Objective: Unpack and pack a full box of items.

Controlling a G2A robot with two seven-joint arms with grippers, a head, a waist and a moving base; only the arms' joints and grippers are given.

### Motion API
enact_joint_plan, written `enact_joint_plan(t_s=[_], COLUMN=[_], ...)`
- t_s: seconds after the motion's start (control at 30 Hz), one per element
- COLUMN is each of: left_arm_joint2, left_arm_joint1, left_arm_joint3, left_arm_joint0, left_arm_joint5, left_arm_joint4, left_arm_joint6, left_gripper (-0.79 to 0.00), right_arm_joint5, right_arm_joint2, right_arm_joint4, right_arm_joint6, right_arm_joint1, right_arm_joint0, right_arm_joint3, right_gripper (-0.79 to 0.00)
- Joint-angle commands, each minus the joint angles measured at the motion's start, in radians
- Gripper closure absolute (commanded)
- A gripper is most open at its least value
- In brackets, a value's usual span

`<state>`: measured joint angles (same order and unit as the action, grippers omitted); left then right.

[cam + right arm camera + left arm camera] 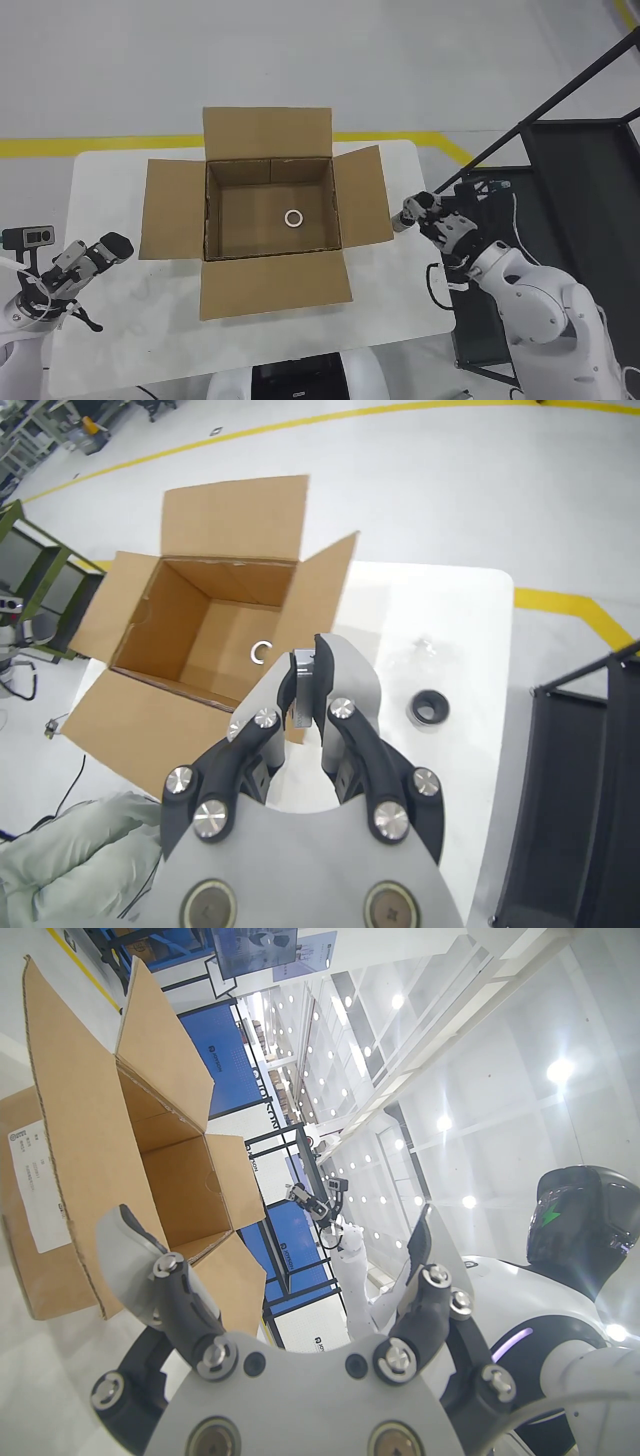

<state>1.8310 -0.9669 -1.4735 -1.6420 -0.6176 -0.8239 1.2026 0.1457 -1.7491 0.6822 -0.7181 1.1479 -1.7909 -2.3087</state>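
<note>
Cardboard box (268,132) stands in the middle of the white table (390,300), all four flaps folded out. It is almost bare inside; one small white ring (294,217) lies on the floor of the box, near the centre.

Right gripper (306,655) hangs just outside the box's right-hand flap. Its jaws are clamped on a thin flat grey part (301,705), held on edge between the pads. I cannot tell what the part is. A black ring-shaped item (429,710) sits on the table on that same side, well apart from the box. A small clear scrap (425,645) lies near it, too faint to identify.

Left gripper (270,1228) is at the table's left edge, beside the left flap. Its fingers are spread wide and nothing is between them.

Step in hand, as I judge it: one item is being carried between box and table by the right arm. With one piece inside and one outside, packing or unpacking cannot be settled from this moment alone.

Next move, if packing: carry the part over the right flap without catching its edge, lower it into the box and let go. If unpacking: set it flat on free table beside the black ring, then go back in for the white ring, which is small and lies flat, so a careful pinch is needed.
</note>
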Motion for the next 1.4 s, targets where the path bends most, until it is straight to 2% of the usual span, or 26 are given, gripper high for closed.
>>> enact_joint_plan(t_s=[0.0, 0.2, 0.4, 0.6, 0.97, 1.0, 1.07, 1.1, 1.23, 1.37], left_arm_joint2=[0.000, 0.000, 0.000, 0.000, 0.000, 0.000, 0.000, 0.000, 0.000, 0.000], left_arm_joint1=[0.000, 0.000, 0.000, 0.000, 0.000, 0.000, 0.000, 0.000, 0.000, 0.000], left_arm_joint3=[0.000, 0.000, 0.000, 0.000, 0.000, 0.000, 0.000, 0.000, 0.000, 0.000], left_arm_joint0=[0.000, 0.000, 0.000, 0.000, 0.000, 0.000, 0.000, 0.000, 0.000, 0.000], left_arm_joint5=[0.000, 0.000, 0.000, 0.000, 0.000, 0.000, 0.000, 0.000, 0.000, 0.000], left_arm_joint4=[0.000, 0.000, 0.000, 0.000, 0.000, 0.000, 0.000, 0.000, 0.000, 0.000], left_arm_joint6=[0.000, 0.000, 0.000, 0.000, 0.000, 0.000, 0.000, 0.000, 0.000, 0.000], left_gripper=[-0.785, -0.785, -0.785, -0.785, -0.785, -0.785, -0.785, -0.785, -0.785, -0.785], right_arm_joint5=[0.004, -0.086, -0.214, -0.271, -0.360, -0.371, -0.391, -0.399, -0.414, -0.405], right_arm_joint2=[0.068, 0.377, 0.653, 0.827, 1.021, 1.031, 1.048, 1.054, 1.062, 1.050], right_arm_joint4=[0.014, 0.125, 0.214, 0.274, 0.252, 0.246, 0.241, 0.232, 0.209, 0.222], right_arm_joint6=[-0.069, -0.223, -0.255, -0.224, -0.179, -0.173, -0.164, -0.161, -0.140, -0.140], right_arm_joint1=[-0.003, 0.006, 0.044, 0.082, 0.164, 0.172, 0.187, 0.194, 0.214, 0.214], right_arm_joint0=[0.070, 0.365, 0.603, 0.706, 0.873, 0.887, 0.914, 0.926, 0.957, 0.942], right_arm_joint3=[0.002, 0.151, 0.352, 0.494, 0.731, 0.754, 0.799, 0.818, 0.868, 0.857], right_gripper=[0.000, 0.000, 0.000, 0.000, 0.000, -0.043, -0.416, -0.785, -0.785, -0.785])
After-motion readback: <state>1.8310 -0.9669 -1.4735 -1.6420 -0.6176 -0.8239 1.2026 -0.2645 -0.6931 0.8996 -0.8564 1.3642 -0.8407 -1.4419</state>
